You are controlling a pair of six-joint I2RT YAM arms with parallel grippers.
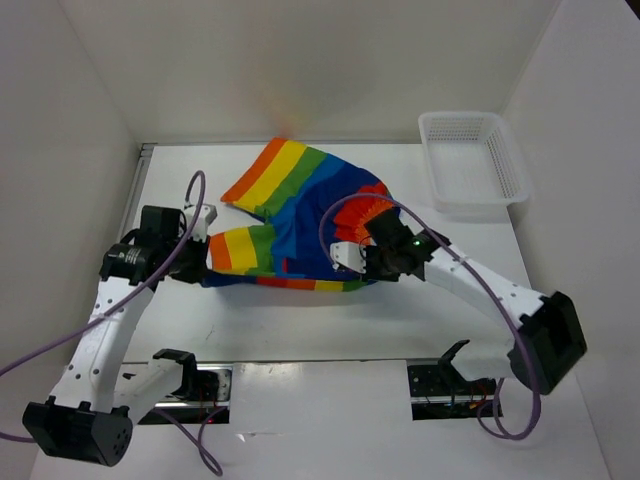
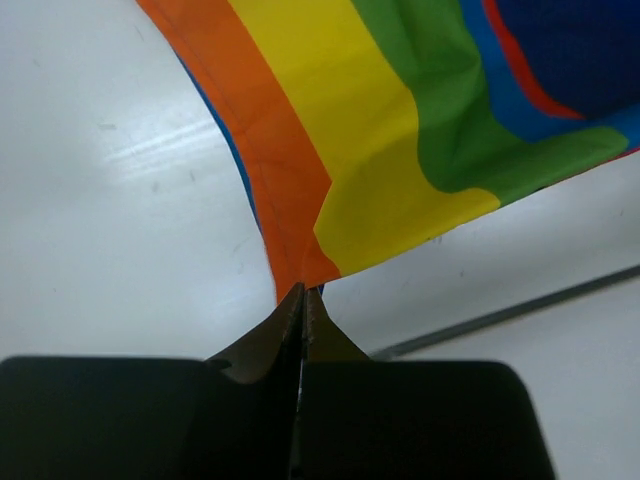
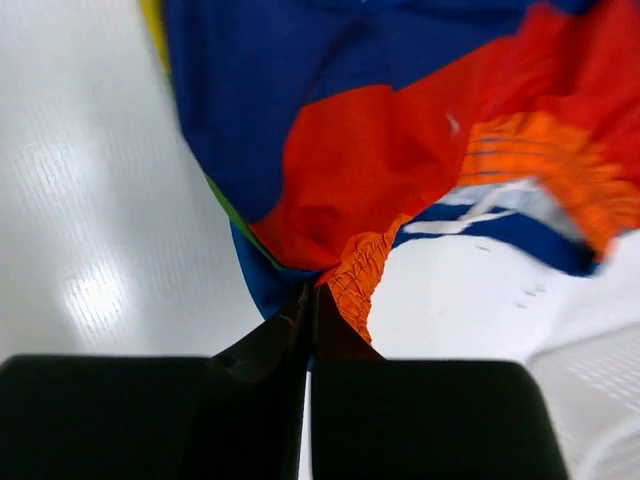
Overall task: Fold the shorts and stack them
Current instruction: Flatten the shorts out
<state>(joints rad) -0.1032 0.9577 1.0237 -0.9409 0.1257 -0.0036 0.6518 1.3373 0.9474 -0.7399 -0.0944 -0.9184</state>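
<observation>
Over the white table (image 1: pixel 300 330), left fingers (image 2: pixel 268 342) and right fingers (image 3: pixel 282 340) clamp opposite ends of the shorts (image 1: pixel 300 215)

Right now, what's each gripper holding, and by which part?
Both hold the shorts. The left gripper pinches a leg-hem corner at the orange stripe. The right gripper pinches the gathered orange-red waistband edge.
</observation>
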